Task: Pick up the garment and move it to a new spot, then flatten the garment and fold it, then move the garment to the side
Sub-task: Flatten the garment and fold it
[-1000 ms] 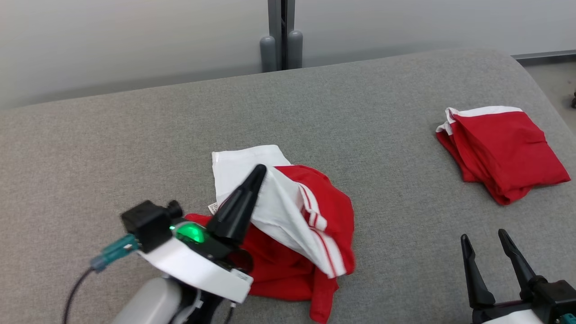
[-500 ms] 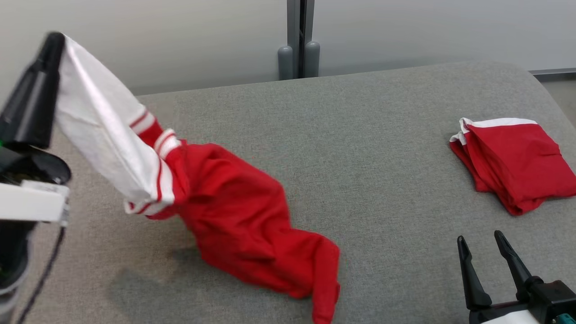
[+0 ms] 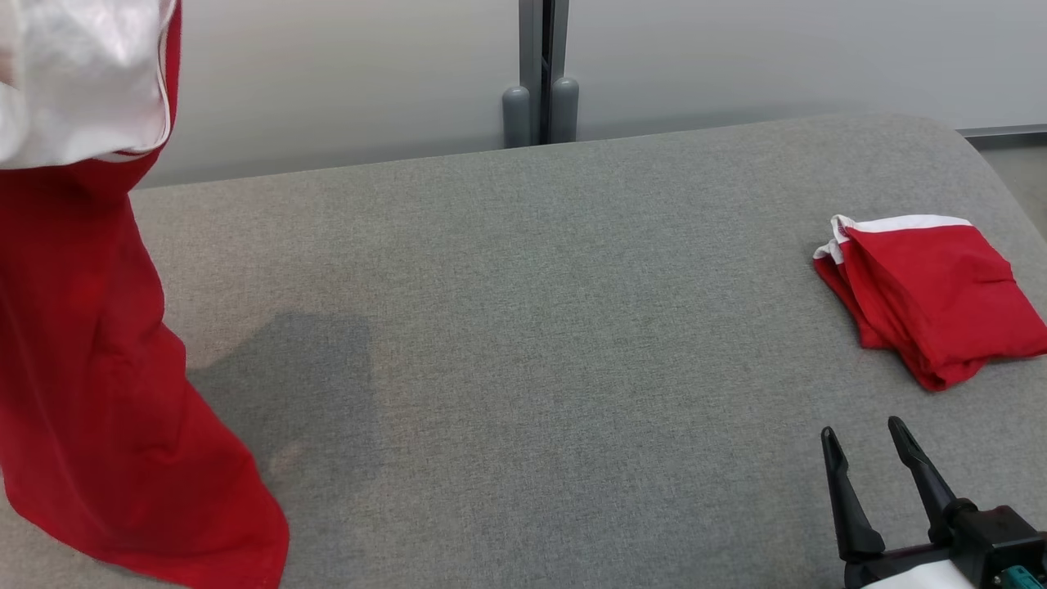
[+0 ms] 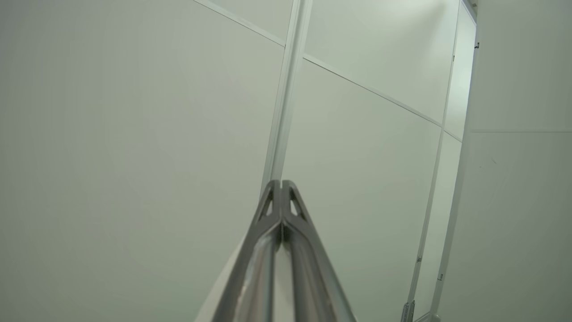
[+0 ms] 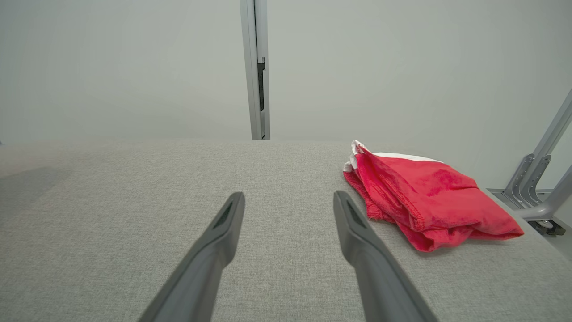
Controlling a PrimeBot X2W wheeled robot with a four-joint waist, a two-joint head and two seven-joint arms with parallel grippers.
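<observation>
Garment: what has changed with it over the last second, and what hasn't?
The left gripper, shut on the white end of the garment, lifted it up and leftward from its heap on the table; it now hangs at the head view's left edge. Unchanged: the folded garment at right, and the right gripper, open and idle.

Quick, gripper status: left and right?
Left gripper: shut, with pale cloth between its fingers; apparently holding the garment, which hangs in the air.
Right gripper: open, holding nothing.
</observation>
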